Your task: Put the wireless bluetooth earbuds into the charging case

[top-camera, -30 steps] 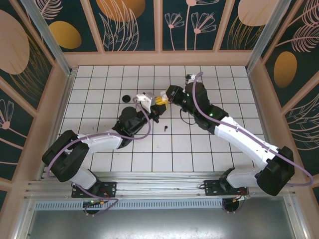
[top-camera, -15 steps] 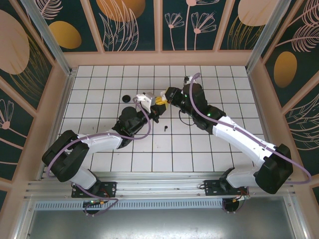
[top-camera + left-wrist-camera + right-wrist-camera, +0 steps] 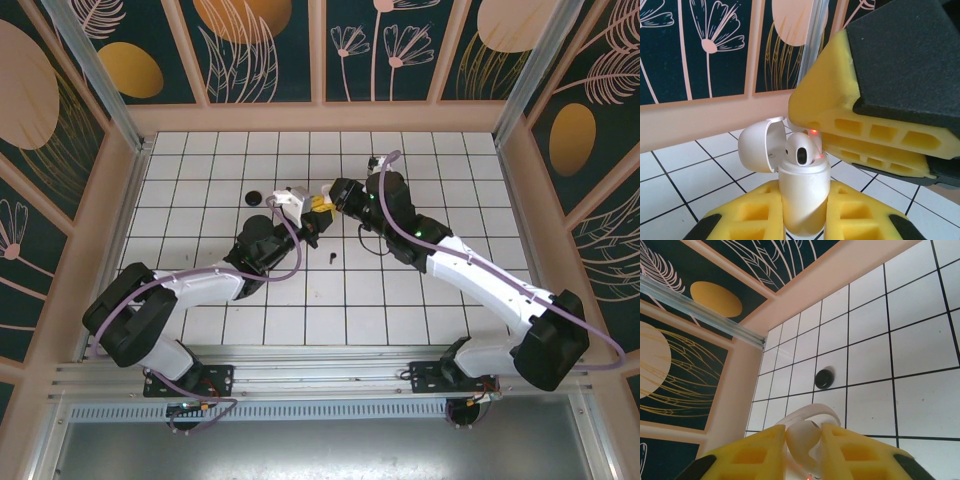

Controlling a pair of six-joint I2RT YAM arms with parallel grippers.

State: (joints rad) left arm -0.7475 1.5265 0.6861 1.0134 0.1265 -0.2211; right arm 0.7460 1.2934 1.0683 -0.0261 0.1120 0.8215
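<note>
My left gripper (image 3: 803, 212) (image 3: 306, 208) is shut on the white charging case (image 3: 802, 192), held upright with its lid (image 3: 759, 148) flipped open. A white earbud (image 3: 801, 149) stands in the case's mouth, head sticking out, beside a red light. My right gripper (image 3: 803, 429) (image 3: 331, 196) is part open by the white earbud (image 3: 803, 442) at the case's mouth. Its yellow fingers (image 3: 865, 140) press in from the right of the case. One black earbud (image 3: 332, 259) lies on the tiles just in front of both grippers.
A round black puck (image 3: 254, 197) (image 3: 825, 378) lies on the white tiled floor (image 3: 200, 170) left of the grippers. Peach-coloured walls (image 3: 320, 118) with floral panels enclose the floor at the back and both sides.
My right gripper has opened slightly and come down a little at the case held by my left gripper. The left arm has stayed put.
</note>
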